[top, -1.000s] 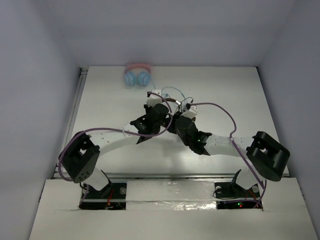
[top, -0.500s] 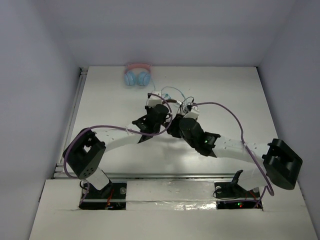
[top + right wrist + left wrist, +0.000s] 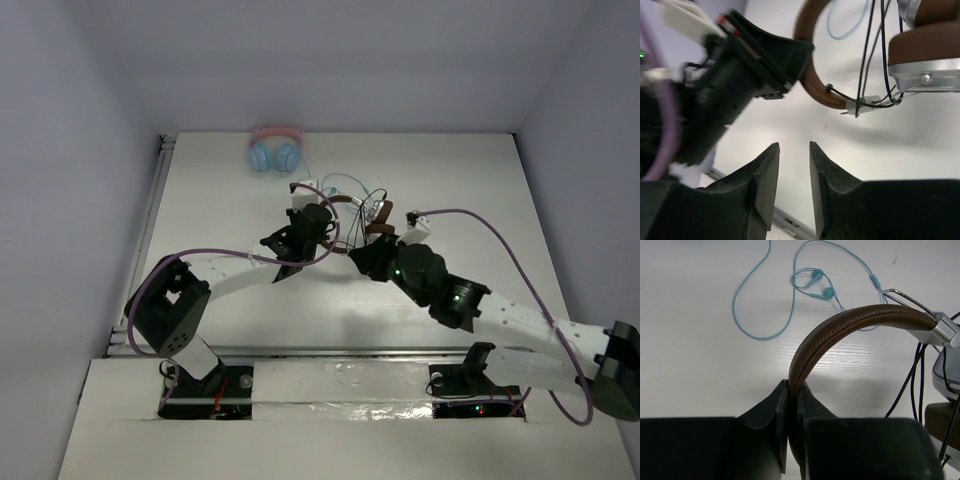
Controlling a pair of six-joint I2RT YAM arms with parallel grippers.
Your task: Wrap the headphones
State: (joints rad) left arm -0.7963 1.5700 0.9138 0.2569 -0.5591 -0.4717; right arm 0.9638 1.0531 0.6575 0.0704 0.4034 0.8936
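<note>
Just nearer than the pink headphones, the brown headphones sit with their headband clamped in the left gripper; the right gripper hangs beside them, jaws apart, empty.

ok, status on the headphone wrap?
Left gripper shut on headphones headband. Right gripper open, empty, short of them. Dark cable wound around headphones; teal cable lying beyond.

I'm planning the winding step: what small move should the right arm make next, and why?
Probably move the right gripper away from the headphones, as the dark cable is already wound around them: its jaws are open and empty, while the left gripper clamps the headband.
</note>
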